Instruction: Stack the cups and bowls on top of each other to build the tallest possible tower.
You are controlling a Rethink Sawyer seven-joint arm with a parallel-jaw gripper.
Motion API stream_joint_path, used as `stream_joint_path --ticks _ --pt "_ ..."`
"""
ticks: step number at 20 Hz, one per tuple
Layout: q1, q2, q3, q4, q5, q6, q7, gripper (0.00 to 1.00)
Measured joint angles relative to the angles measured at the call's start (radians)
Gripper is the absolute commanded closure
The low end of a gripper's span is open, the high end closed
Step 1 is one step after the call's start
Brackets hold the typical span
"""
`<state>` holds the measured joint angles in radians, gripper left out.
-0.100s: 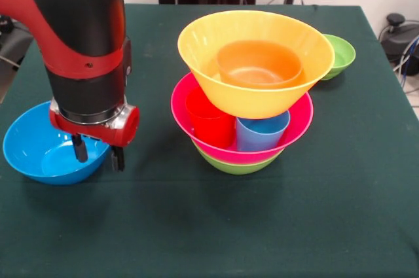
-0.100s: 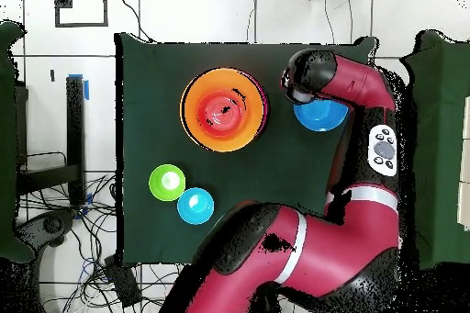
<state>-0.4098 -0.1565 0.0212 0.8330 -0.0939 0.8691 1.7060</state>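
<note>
The tower [image 1: 245,95] stands mid-table: a green bowl [image 1: 237,165] at the bottom, then a pink bowl [image 1: 298,121] holding a red cup [image 1: 209,121] and a light blue cup [image 1: 262,133]. A large yellow-orange bowl [image 1: 255,95] rests on the cups, with a small orange bowl [image 1: 258,65] inside it. From overhead the tower [image 2: 223,109] shows as nested rings. A medium blue bowl [image 1: 39,150] [image 2: 321,115] sits alone at the left. My gripper [image 1: 98,152] is open over its right rim, one finger [image 1: 79,148] inside and the other outside.
A small green bowl [image 1: 339,55] [image 2: 167,182] sits behind the tower. A small blue bowl [image 2: 195,206] lies beside it, visible only from overhead. My arm [image 2: 340,84] covers the gripper in the overhead view. The dark green table [image 1: 327,225] ends close to the blue bowl's left.
</note>
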Motion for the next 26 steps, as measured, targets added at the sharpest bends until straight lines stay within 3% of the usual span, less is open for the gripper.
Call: stream_joint_path --ticks 23,24,26 --pt "0.0 0.041 -0.024 0.001 -0.005 -0.128 0.0 0.0" --pt "0.0 0.04 -0.026 0.001 -0.005 -0.13 0.0 1.0" --pt "0.001 0.032 -0.032 0.001 -0.004 -0.13 0.0 1.0"
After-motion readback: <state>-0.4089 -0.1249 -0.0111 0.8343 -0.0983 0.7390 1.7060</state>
